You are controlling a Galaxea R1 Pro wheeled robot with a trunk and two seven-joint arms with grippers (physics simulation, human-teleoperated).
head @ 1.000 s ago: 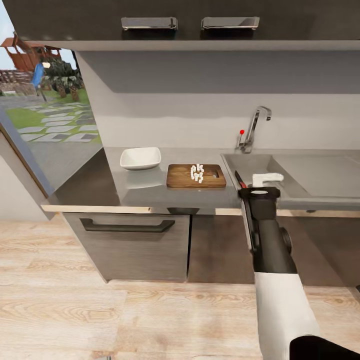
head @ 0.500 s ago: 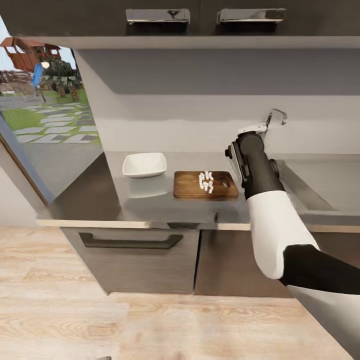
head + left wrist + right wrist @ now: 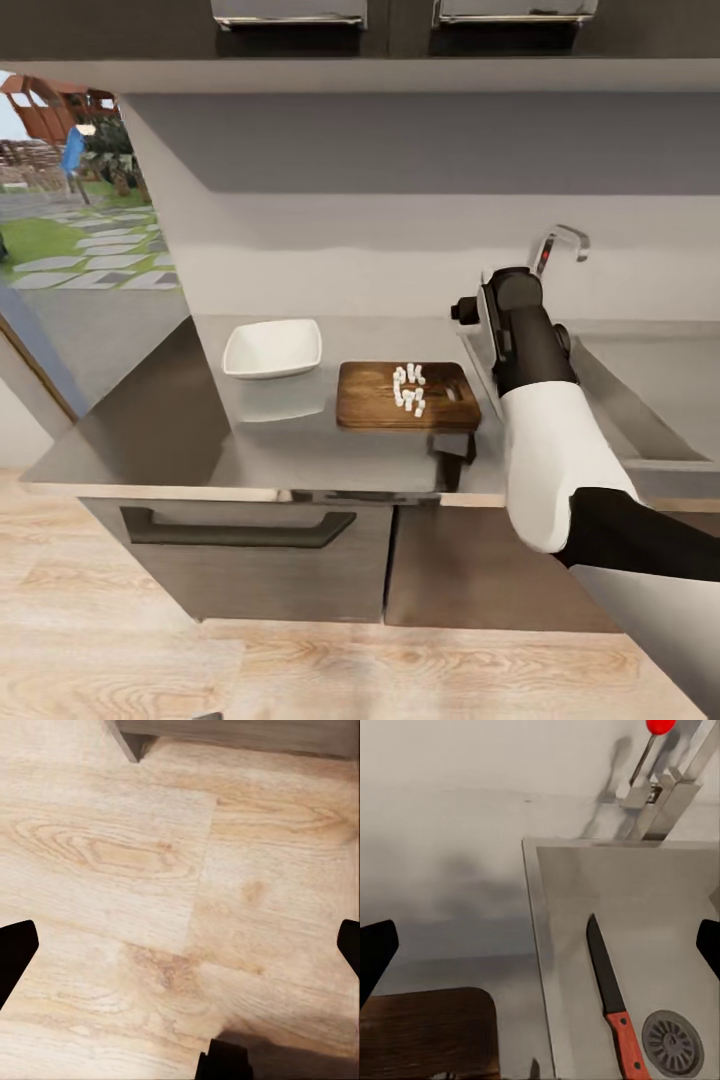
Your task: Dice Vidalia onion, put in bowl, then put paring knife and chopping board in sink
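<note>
The paring knife, orange-red handle and dark blade, lies flat in the sink beside the round drain. My right gripper hovers open above the sink's edge, empty, its wrist raised between board and tap. The dark-brown chopping board sits on the grey countertop, with the Vidalia onion on it as small white cubes. The white square bowl stands empty just beyond the board, away from the sink. My left gripper is open over the wooden floor.
The chrome tap with its red knob rises behind the sink against the wall. Wall cabinets hang overhead. A window lies past the counter's left end. A dark drawer handle runs below the counter edge.
My right arm has risen out of the sink, where the knife lay beside the gripper a second ago. The head camera has moved closer to the counter, so the whole view has shifted.
</note>
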